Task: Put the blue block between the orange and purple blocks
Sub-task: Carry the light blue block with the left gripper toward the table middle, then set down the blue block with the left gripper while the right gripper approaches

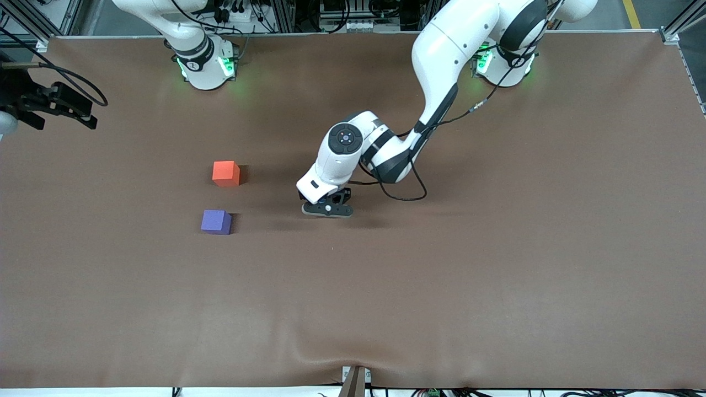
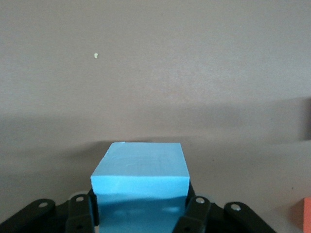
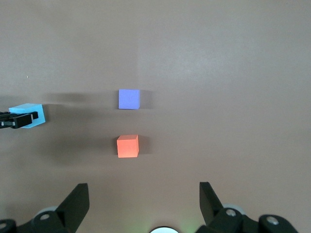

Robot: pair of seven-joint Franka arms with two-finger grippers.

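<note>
The blue block [image 2: 140,187] is gripped between the fingers of my left gripper [image 1: 327,210], low over the middle of the table. The hand hides it in the front view. It also shows in the right wrist view [image 3: 29,114]. The orange block [image 1: 226,173] and the purple block [image 1: 216,221] sit apart toward the right arm's end, the purple one nearer the front camera. Both show in the right wrist view, orange [image 3: 128,146] and purple [image 3: 129,99]. My right gripper [image 3: 144,203] is open and empty, held high above the table.
The brown table mat [image 1: 496,248] is bare around the blocks. A corner of the orange block shows at the edge of the left wrist view [image 2: 303,213]. The right arm's dark hand and cables [image 1: 55,102] hang over the table edge at the right arm's end.
</note>
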